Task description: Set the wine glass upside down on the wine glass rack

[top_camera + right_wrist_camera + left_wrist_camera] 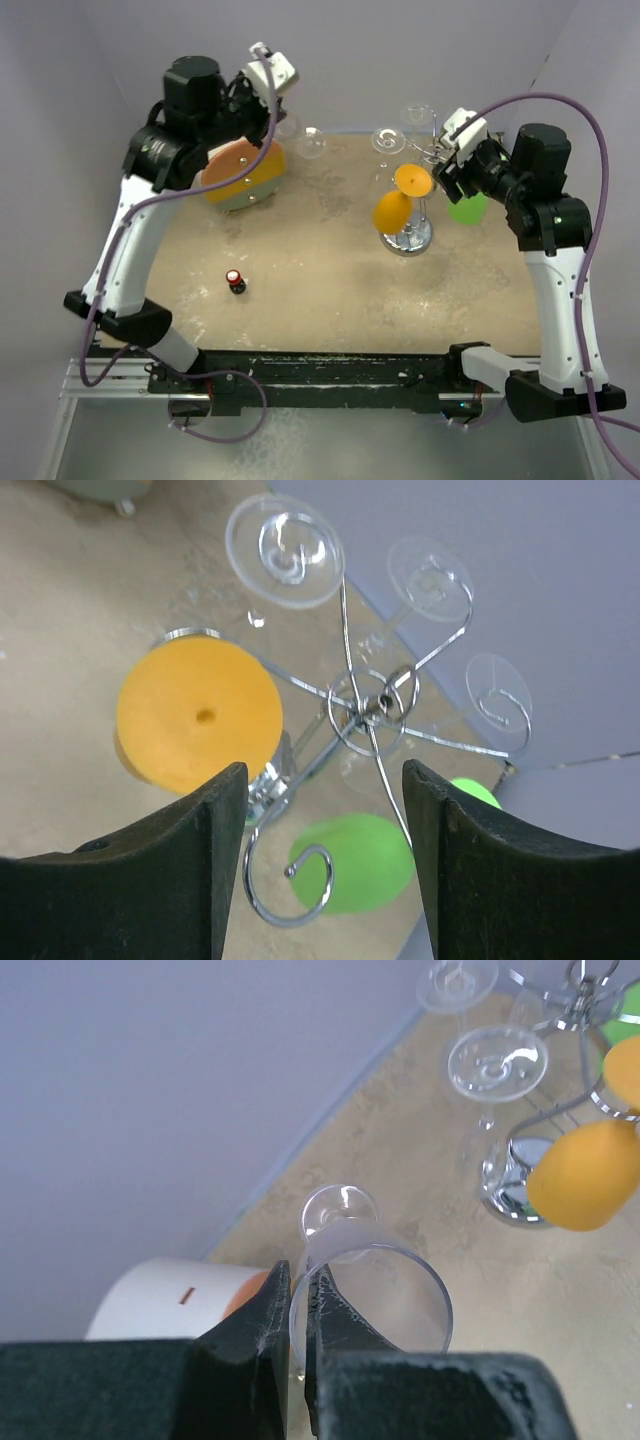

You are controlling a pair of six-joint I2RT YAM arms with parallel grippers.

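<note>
From above, the left gripper (273, 108) hangs near the back wall with a clear wine glass (310, 143) at its tips, well apart from the wine glass rack (408, 235), which stands to the right on the tan table (330, 290). An orange glass (393, 208) hangs on the rack, and the right gripper (442, 165) hovers beside the looped arms with a green glass (467, 208) below it. A small red-capped bottle (235, 280) stands alone nearer the arms' bases. The left wrist view shows the black fingers (265, 1325) pinching the wall of the wine glass at its rim, its foot pointing away toward the wall. A white and orange round container (165, 1305) sits at left. The right wrist view looks down on the rack's hub between widely spread fingers (200, 870) that grip nothing. Three clear glass feet (285, 548) sit in the curls beside the orange foot.
</note>
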